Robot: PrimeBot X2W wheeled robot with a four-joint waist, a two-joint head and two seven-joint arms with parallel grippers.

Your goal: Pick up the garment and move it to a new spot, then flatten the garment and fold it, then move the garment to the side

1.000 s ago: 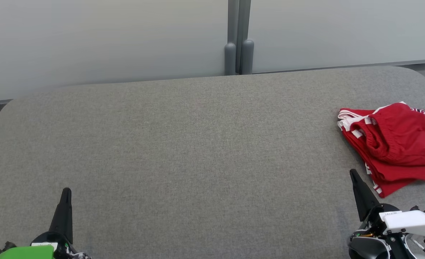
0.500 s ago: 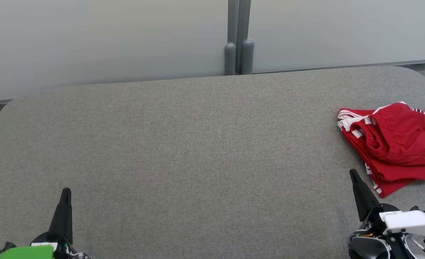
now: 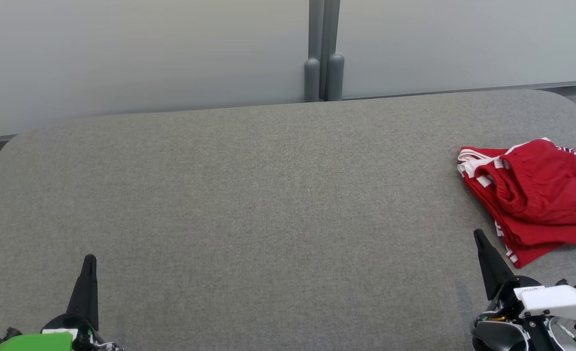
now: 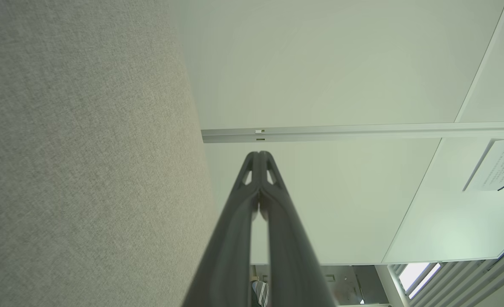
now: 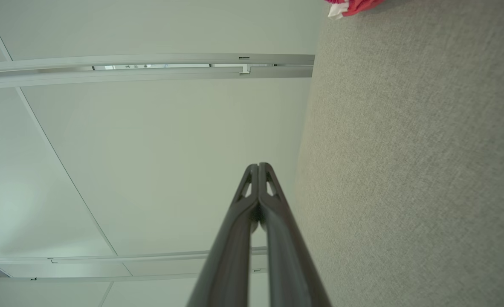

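Observation:
The garment [image 3: 536, 197] is a red piece with white trim, folded into a stack at the right edge of the grey fabric table [image 3: 268, 204]; a corner of the garment [image 5: 354, 6] shows at the top of the right wrist view. My right gripper [image 3: 478, 236] is shut and empty at the lower right, just short of the stack's near corner. In its own view the right gripper [image 5: 258, 166] has both fingers pressed together. My left gripper [image 3: 89, 258] rests shut and empty at the lower left, far from the garment, and the left gripper [image 4: 259, 154] is closed in its wrist view too.
A pale partition wall [image 3: 146, 53] with a grey post [image 3: 323, 73] runs behind the table's far edge. The table's corners are rounded, and wide grey surface lies between my two grippers.

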